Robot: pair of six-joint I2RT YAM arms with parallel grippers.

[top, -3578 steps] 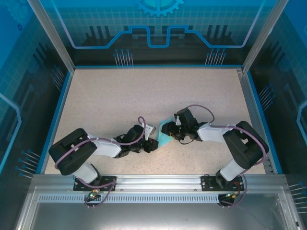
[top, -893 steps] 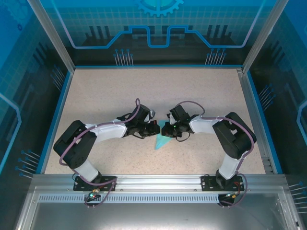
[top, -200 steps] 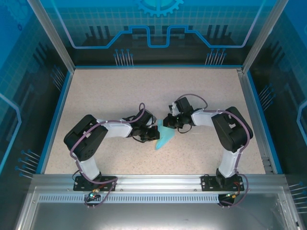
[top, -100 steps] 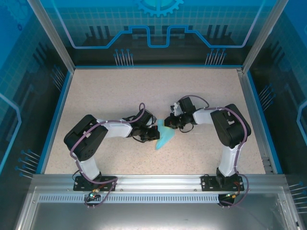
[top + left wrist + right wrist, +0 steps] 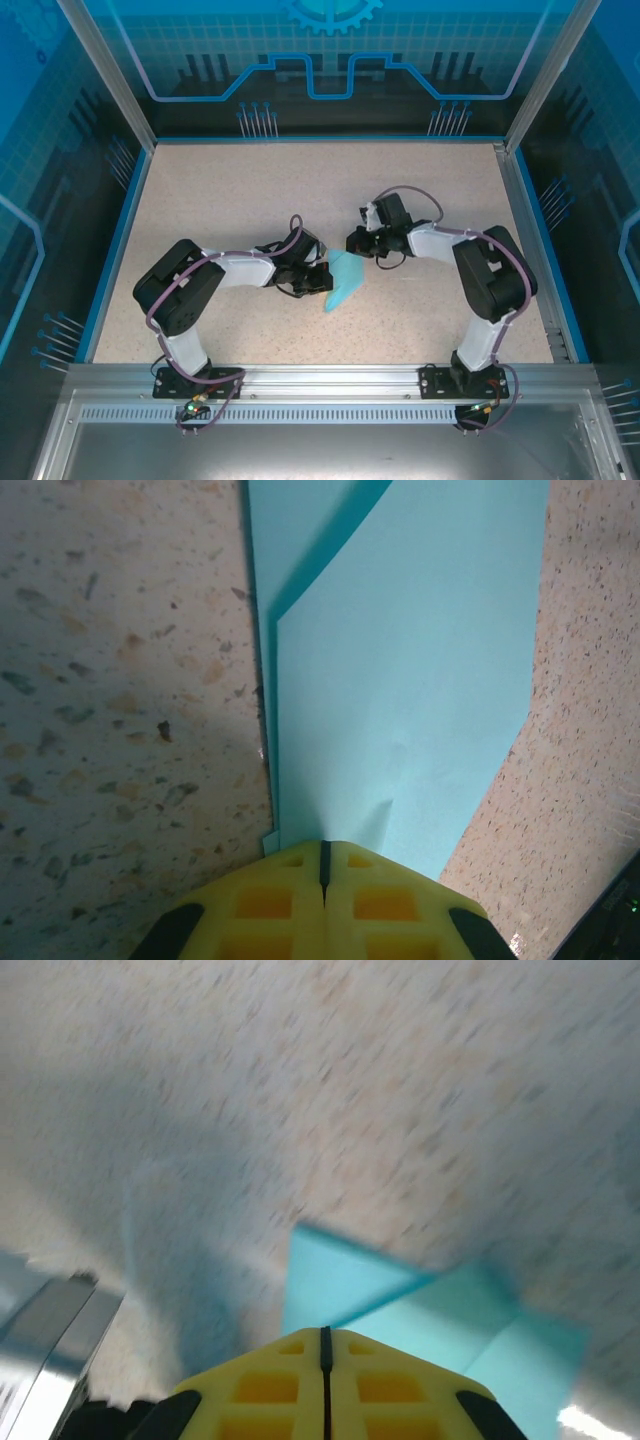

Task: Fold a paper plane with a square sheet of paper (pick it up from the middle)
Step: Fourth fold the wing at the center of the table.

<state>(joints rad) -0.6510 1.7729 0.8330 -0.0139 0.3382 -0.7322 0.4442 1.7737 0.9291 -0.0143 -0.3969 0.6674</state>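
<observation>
The sheet of paper (image 5: pixel 344 282) is light blue and is already folded into a long shape, with a point toward the near edge. It lies flat on the table (image 5: pixel 220 200), about in the middle, between the two arms. In the left wrist view it shows at least two layers, the upper one a little shifted from the lower, and a small dent close to the fingertips. I judge it very light and thin. It bends easily but is also easy to crumple or tear, and it looks smooth, so it may slide on the table when it is pushed. A good place to take it would be an edge or a loose layer, while the other gripper presses the middle down.

The left gripper (image 5: pixel 320 279) is closed, with its tips at the left edge of the paper. I cannot tell whether a layer is pinched between them. The right gripper (image 5: pixel 357 243) is also closed and seems to hold nothing; it is just beside the far end of the paper.
</observation>
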